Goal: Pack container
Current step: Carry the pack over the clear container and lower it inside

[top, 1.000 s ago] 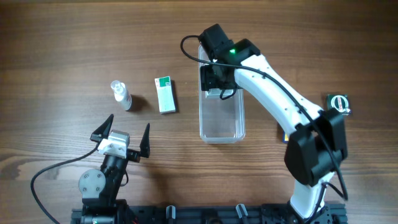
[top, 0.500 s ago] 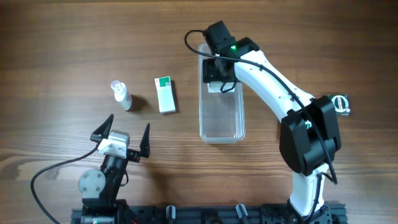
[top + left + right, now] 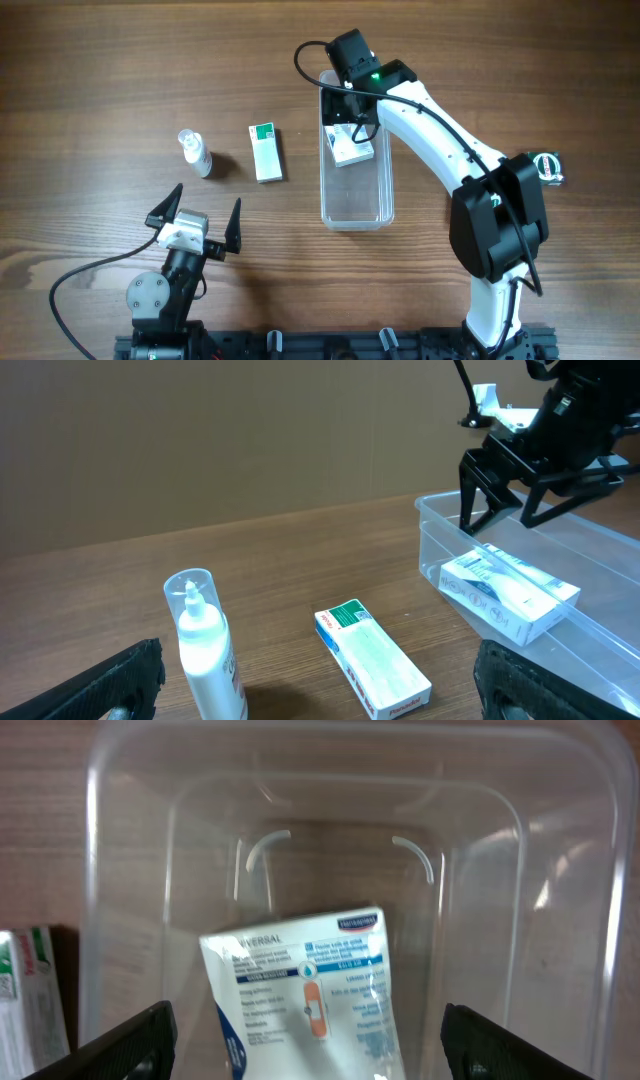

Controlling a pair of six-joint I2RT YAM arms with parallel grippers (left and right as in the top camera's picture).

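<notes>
The clear container (image 3: 357,195) lies lengthwise at the table's middle. A white plaster box (image 3: 350,148) rests loose and askew inside its far half. Just above that box hovers my right gripper (image 3: 348,112), open and holding nothing. In the right wrist view the box (image 3: 310,990) lies on the container's floor (image 3: 470,920) between the spread fingertips of my right gripper (image 3: 310,1040). My left gripper (image 3: 209,194) stands open at the lower left, apart from everything. A green-and-white box (image 3: 266,152) and a small spray bottle (image 3: 195,152) lie on the table left of the container.
A black object with a round ring (image 3: 545,167) sits at the right edge. The right arm (image 3: 450,150) stretches across the table's right half. In the left wrist view the spray bottle (image 3: 205,650) stands at the left and the green-and-white box (image 3: 372,672) lies ahead.
The right gripper's jaws have widened and let go of the white plaster box, which now lies in the container. The left arm has not moved.
</notes>
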